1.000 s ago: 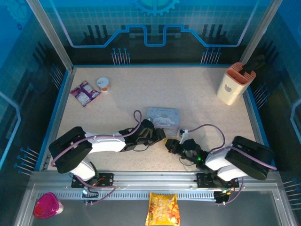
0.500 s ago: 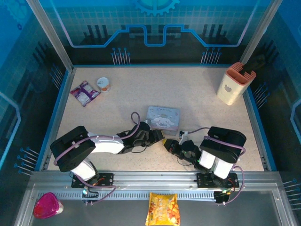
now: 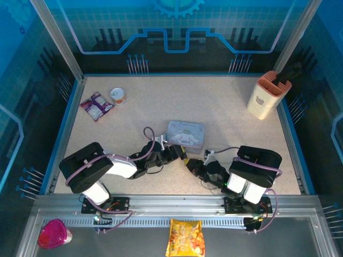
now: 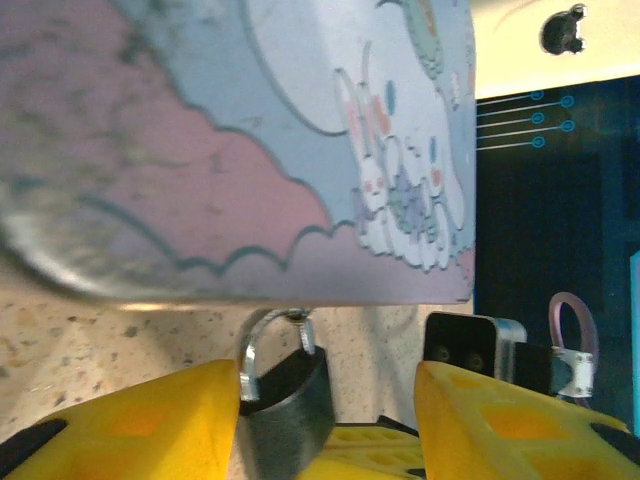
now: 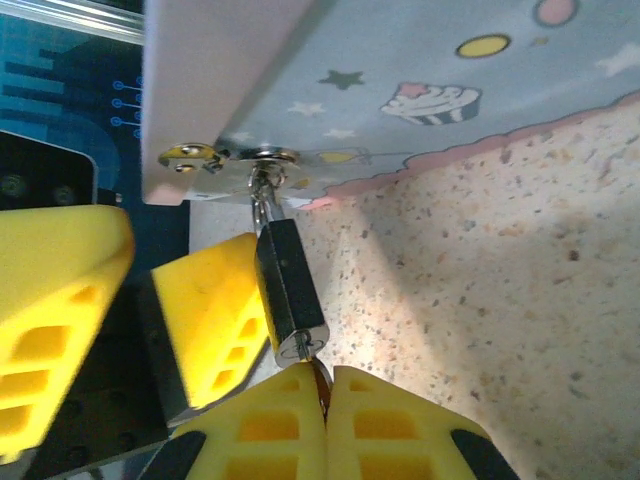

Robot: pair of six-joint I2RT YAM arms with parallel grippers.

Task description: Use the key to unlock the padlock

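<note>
Key at lock: right pincer [image 5: 327,380] is pinching the key [image 5: 320,374] at the padlock [image 5: 290,285] base, and left pincer [image 4: 330,395] is standing open.
Padlock is hanging by its shackle [image 4: 250,345] from the tin box [image 4: 250,150] hasp [image 5: 262,155], just over the worktop [image 5: 500,250], sitting between the left fingers [image 4: 130,420] (against one, clear of the other). The right fingers [image 5: 380,420] are pressing fully together on the key.

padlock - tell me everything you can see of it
The padlock is small, with a dark blocky body and a thin silvery shackle hooked through the metal hasp on the pastel tin box. It angles out from the box, keyhole end toward the shut right tool, which pinches a thin dark key at that end. Its body rests against one yellow finger of the open left tool.
</note>
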